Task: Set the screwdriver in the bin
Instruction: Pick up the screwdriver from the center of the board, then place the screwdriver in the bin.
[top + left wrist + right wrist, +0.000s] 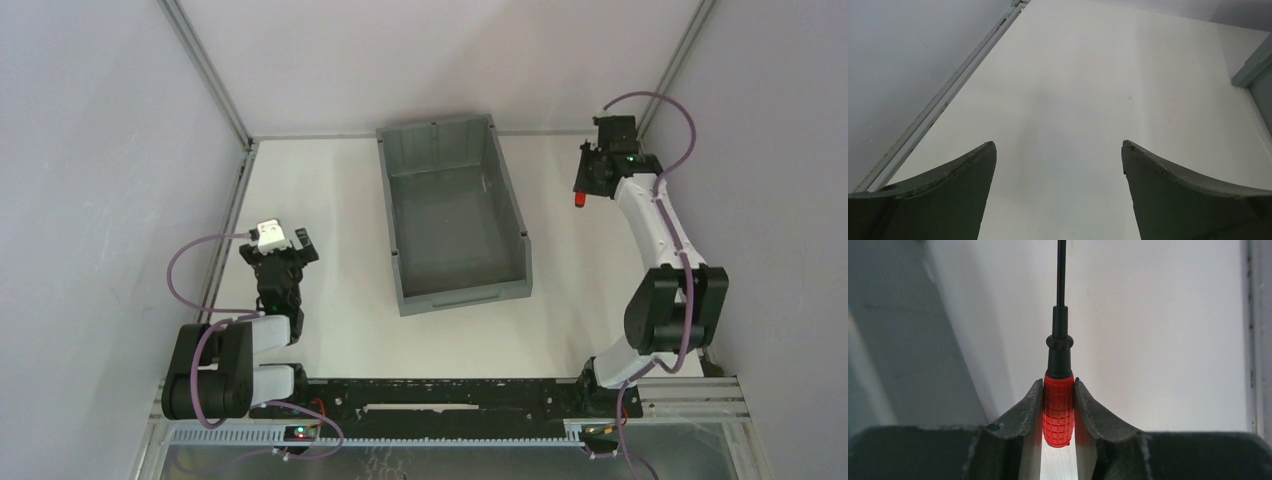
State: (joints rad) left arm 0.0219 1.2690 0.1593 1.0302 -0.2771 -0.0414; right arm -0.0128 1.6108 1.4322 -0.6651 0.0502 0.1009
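The grey bin [455, 215] stands open in the middle of the table, nothing visible inside it. My right gripper [590, 180] is at the far right, well to the right of the bin, shut on the screwdriver [579, 200]. In the right wrist view the two fingers clamp the red handle [1058, 410] and the thin black shaft [1061, 270] points away past the tips. My left gripper [285, 245] is open and empty over bare table, left of the bin; its fingers [948, 190] stand wide apart.
Grey walls close in on the left, right and back, with metal frame rails [235, 200] along the table's edges. A corner of the bin [1255, 65] shows at the right of the left wrist view. White table surface lies between the bin and each arm.
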